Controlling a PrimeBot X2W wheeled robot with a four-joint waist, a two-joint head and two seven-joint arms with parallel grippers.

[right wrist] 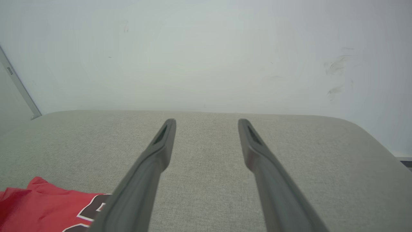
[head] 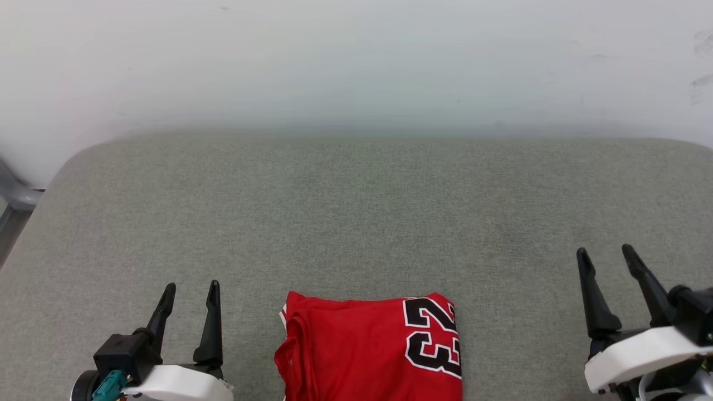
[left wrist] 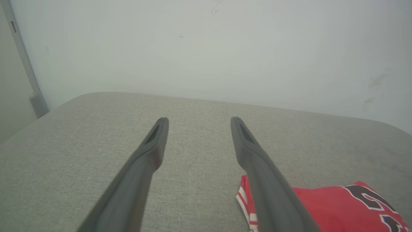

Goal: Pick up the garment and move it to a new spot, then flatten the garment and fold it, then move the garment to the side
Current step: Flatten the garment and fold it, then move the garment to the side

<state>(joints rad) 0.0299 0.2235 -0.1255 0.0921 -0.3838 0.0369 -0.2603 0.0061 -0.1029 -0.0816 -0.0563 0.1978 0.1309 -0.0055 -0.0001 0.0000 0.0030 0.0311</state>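
Observation:
The garment [head: 367,351], a red jersey with a black white-outlined "23", lies folded into a neat rectangle at the near middle of the grey cushioned surface [head: 356,223]. My left gripper [head: 190,287] stands open to its left, nothing between the fingers. My right gripper [head: 606,252] stands open well to its right, also empty. In the left wrist view the garment [left wrist: 338,206] shows at the lower right, with striped trim at its edge, beside the open left gripper [left wrist: 199,120]. The right wrist view has the garment [right wrist: 45,206] at the lower left of the open right gripper [right wrist: 206,121].
A pale wall [head: 356,61] rises behind the surface's far edge. A grey frame part [head: 16,195] shows past the left rounded corner. Bare fabric stretches ahead of both grippers and on either side of the garment.

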